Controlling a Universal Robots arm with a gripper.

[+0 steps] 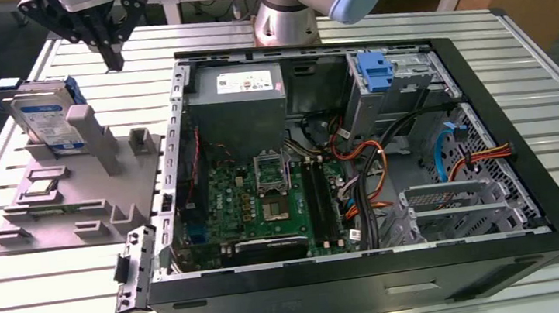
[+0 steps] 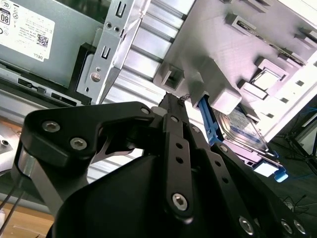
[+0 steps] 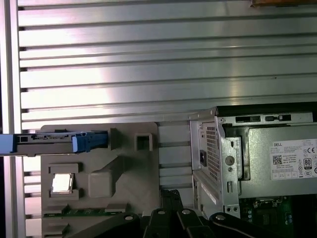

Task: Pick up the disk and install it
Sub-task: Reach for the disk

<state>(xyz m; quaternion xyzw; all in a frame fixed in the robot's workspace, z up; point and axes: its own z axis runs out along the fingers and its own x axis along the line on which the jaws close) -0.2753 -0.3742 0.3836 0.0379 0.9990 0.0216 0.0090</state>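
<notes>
The disk [image 1: 47, 118] stands on edge in a slot of the grey fixture [image 1: 66, 202] at the exterior view's left, a silver drive with a white-and-blue label in a blue carrier. My gripper [image 1: 114, 63] hangs above the table behind the fixture, between the disk and the computer case, with its black fingers drawn together on nothing. In the first wrist view the disk [image 3: 54, 143] shows edge-on, apart from the gripper [image 3: 168, 196]. In the second wrist view the disk [image 2: 242, 129] lies beyond the gripper [image 2: 171, 99].
The open computer case [image 1: 374, 263] takes up the middle and the exterior view's right, with the grey power supply [image 1: 239, 90], a motherboard [image 1: 263, 197], a blue bracket [image 1: 375, 68] in the upper bay and a metal drive cage [image 1: 461, 200]. A small chip [image 3: 62, 183] sits on the fixture.
</notes>
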